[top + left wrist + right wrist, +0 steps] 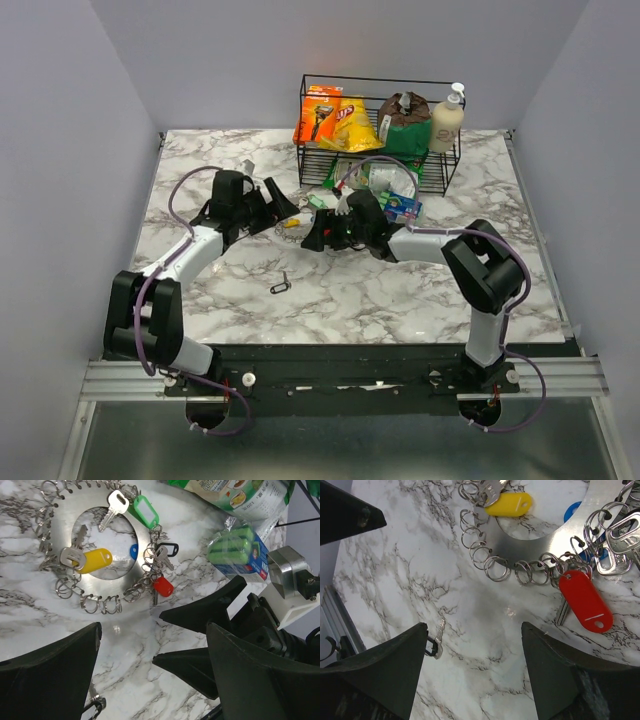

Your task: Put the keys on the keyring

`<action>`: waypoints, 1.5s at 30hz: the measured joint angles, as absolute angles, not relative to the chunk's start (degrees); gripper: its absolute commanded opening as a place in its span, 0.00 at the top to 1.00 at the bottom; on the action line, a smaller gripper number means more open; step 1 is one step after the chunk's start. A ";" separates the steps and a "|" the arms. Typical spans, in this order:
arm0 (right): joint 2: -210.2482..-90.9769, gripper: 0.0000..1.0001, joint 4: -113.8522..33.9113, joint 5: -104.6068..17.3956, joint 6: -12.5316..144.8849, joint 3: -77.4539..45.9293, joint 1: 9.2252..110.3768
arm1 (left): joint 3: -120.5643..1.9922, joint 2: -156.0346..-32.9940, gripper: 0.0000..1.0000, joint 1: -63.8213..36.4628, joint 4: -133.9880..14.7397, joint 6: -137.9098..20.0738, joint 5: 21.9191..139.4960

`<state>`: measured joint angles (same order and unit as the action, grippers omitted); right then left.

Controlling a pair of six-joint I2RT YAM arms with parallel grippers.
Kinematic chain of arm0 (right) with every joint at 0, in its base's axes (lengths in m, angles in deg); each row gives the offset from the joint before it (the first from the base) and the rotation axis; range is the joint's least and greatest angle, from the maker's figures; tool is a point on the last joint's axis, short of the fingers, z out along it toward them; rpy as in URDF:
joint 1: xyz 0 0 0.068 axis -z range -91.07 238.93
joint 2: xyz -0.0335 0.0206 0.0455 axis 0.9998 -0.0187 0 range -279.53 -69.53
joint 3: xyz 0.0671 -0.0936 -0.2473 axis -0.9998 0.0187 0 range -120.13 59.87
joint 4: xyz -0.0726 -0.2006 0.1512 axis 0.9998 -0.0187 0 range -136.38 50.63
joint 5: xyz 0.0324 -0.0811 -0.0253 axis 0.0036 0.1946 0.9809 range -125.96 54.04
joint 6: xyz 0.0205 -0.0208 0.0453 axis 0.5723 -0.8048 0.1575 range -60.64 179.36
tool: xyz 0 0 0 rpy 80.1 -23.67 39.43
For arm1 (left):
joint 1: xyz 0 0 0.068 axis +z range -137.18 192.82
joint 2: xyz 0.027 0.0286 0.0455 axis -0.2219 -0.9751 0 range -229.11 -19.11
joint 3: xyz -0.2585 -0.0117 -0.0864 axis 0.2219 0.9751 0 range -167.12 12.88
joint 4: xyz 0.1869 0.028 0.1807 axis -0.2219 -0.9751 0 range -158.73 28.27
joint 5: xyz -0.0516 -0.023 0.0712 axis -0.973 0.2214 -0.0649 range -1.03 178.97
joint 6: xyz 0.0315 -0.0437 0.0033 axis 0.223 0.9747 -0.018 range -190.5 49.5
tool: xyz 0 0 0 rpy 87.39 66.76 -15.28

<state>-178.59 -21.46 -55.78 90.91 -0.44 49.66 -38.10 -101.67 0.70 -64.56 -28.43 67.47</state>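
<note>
The black fingers (45, 675) of the left gripper (154, 630) fill the bottom of its own view. They stand far from each other, with only the table (30, 605) between them. The right gripper (474, 627) is spread just as wide and is also empty. Both point at the keyring (117, 586), which lies flat on the marble between them, near the front of the basket (380, 79). This placing seems sensible to me: with the ring in the middle, one gripper could hold it down while the other brings a key. The ring is a flat silver disc with a hole, so it has no long axis. Small split rings stand around its edge, and keys with a green tag (145, 511), a yellow tag (92, 560) and a red tag (163, 586) hang there. The red tag points outward, toward the right gripper. One loose key (436, 640) lies well apart from the ring, nearer the arm bases. Its long axis runs slanted, with the blade toward the ring and the dark tag toward the bases, partly hidden by a right finger. It is probably the key to fetch next.
</note>
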 measured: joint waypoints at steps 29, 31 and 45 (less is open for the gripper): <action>-183.48 0.38 -16.72 -52.00 91.94 -2.34 49.66 | -44.96 -111.62 0.35 -6.01 -67.40 -29.35 74.82; -183.48 0.38 -16.50 -51.28 91.96 -2.34 49.66 | -45.38 -112.45 0.36 -6.01 -67.42 -29.35 74.97; -185.38 0.44 -14.43 -49.88 92.42 -2.43 49.68 | -45.94 -117.50 0.46 -6.01 -66.31 -29.02 75.12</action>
